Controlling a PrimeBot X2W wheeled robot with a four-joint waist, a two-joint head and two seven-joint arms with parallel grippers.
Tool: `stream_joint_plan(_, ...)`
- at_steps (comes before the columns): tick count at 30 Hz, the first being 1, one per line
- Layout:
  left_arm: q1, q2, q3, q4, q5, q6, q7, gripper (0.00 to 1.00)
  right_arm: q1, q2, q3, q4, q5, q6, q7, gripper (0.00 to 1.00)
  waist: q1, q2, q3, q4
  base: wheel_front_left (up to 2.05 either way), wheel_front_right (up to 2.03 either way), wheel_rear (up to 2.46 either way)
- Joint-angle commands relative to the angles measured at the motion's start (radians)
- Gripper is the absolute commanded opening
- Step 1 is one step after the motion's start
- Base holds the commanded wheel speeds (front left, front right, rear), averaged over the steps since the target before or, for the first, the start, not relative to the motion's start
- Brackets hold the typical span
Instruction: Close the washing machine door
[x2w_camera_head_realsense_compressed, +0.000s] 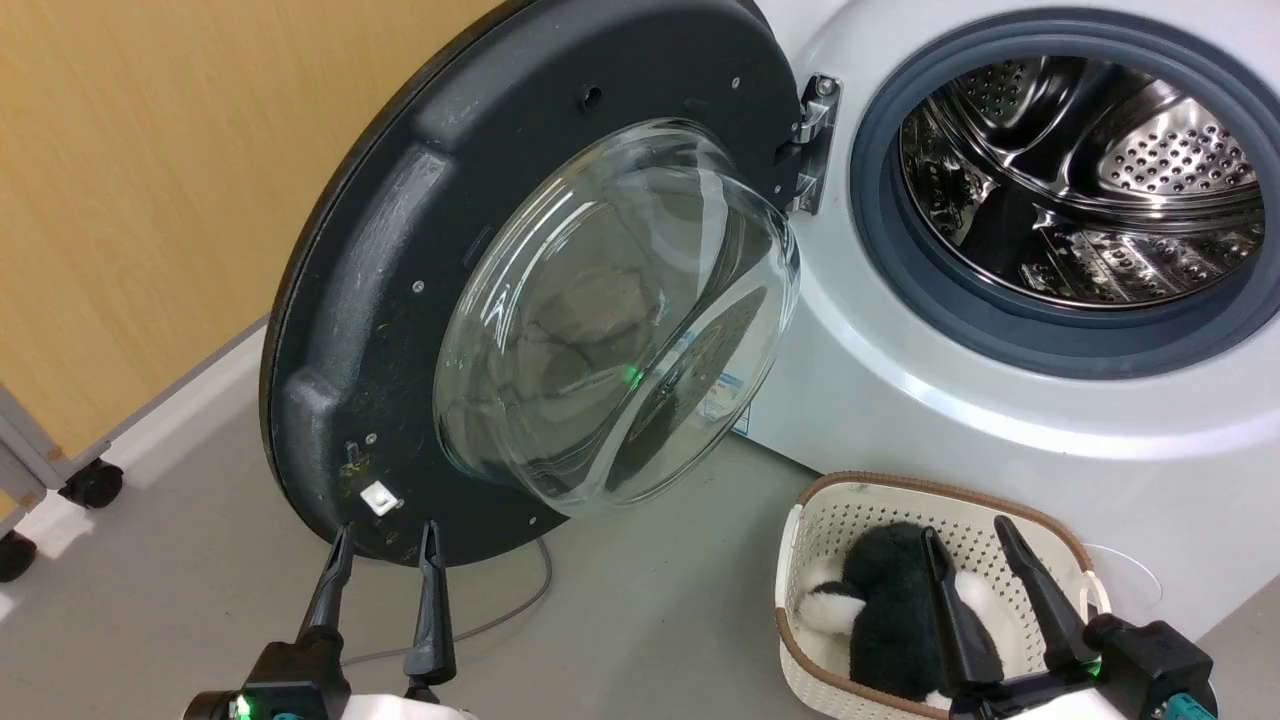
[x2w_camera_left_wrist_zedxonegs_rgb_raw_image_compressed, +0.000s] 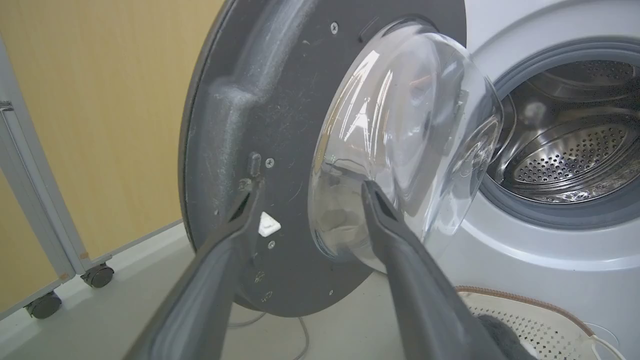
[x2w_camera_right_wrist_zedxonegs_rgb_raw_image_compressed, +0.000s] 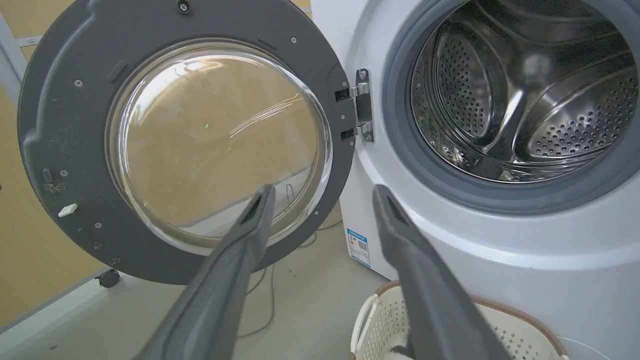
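The washing machine door (x2w_camera_head_realsense_compressed: 400, 300) stands swung wide open to the left on its hinge (x2w_camera_head_realsense_compressed: 815, 140), its clear glass bowl (x2w_camera_head_realsense_compressed: 620, 320) bulging toward me. The white washing machine (x2w_camera_head_realsense_compressed: 900, 370) shows its steel drum (x2w_camera_head_realsense_compressed: 1080, 170) and blue-grey gasket. My left gripper (x2w_camera_head_realsense_compressed: 388, 532) is open, its fingertips just below the door's lower rim near a small white latch tab (x2w_camera_left_wrist_zedxonegs_rgb_raw_image_compressed: 269, 224). My right gripper (x2w_camera_head_realsense_compressed: 965, 530) is open above the basket, holding nothing. The door (x2w_camera_right_wrist_zedxonegs_rgb_raw_image_compressed: 65, 125) and drum (x2w_camera_right_wrist_zedxonegs_rgb_raw_image_compressed: 525, 95) also appear in the right wrist view.
A cream perforated basket (x2w_camera_head_realsense_compressed: 830, 510) with a black-and-white plush toy (x2w_camera_head_realsense_compressed: 890, 610) sits on the floor before the machine. A grey cable (x2w_camera_head_realsense_compressed: 520, 600) lies under the door. A wheeled frame (x2w_camera_head_realsense_compressed: 90, 482) stands by the yellow wall at left.
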Motion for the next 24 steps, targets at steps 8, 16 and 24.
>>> stream_joint_plan(8,0.009,0.000,0.006,-0.003,0.003,-0.001,-0.006,1.00,-0.013,0.004,-0.001,0.000,0.004,0.001,-0.005,1.00,0.0000,0.0000,0.000,0.000,0.00,0.00,0.00)
stream_joint_plan(16,-0.013,0.000,0.102,-0.156,-0.038,0.027,-0.006,0.00,-0.010,0.004,-0.003,0.001,0.001,0.001,-0.005,1.00,0.0000,0.0000,-0.001,0.001,0.00,0.00,0.00)
stream_joint_plan(24,-0.115,0.035,0.265,-0.177,-0.106,-0.055,-0.006,0.00,0.003,0.004,-0.013,-0.009,-0.016,0.001,-0.005,1.00,0.0000,0.0000,0.012,-0.003,0.00,0.00,0.00)
